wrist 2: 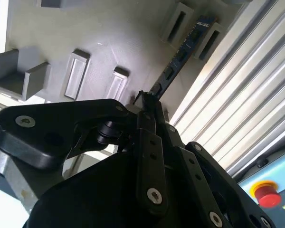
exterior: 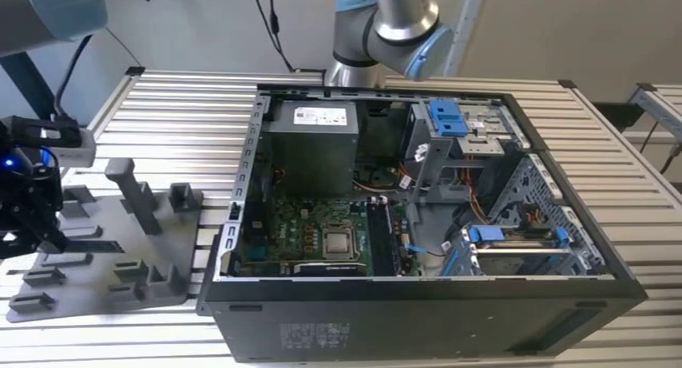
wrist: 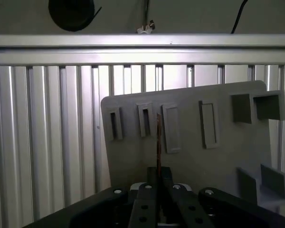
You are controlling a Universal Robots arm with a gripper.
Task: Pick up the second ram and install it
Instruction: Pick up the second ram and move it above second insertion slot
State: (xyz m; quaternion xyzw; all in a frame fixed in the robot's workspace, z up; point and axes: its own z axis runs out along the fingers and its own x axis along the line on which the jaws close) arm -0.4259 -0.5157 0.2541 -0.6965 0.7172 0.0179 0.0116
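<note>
In the exterior view my gripper (exterior: 45,239) hangs over the grey holder tray (exterior: 117,284) at the exterior view's left. The second ram (wrist 2: 180,54), a thin dark stick with small chips, runs out from between the fingertips toward a slot post of the tray (wrist 2: 133,38). The gripper (wrist 2: 145,102) is shut on its near end. In the first wrist view the ram (wrist: 157,142) shows edge-on, rising from the gripper (wrist: 157,183) in front of the tray (wrist: 228,156). Whether its far end still rests in the tray, I cannot tell.
An open black computer case (exterior: 426,312) fills the middle of the slatted metal table (exterior: 171,104), with the green motherboard (exterior: 283,236) and its silver processor (exterior: 339,242) inside. The arm's base (exterior: 378,33) stands behind the case. A red button (wrist 2: 266,192) sits beside the table.
</note>
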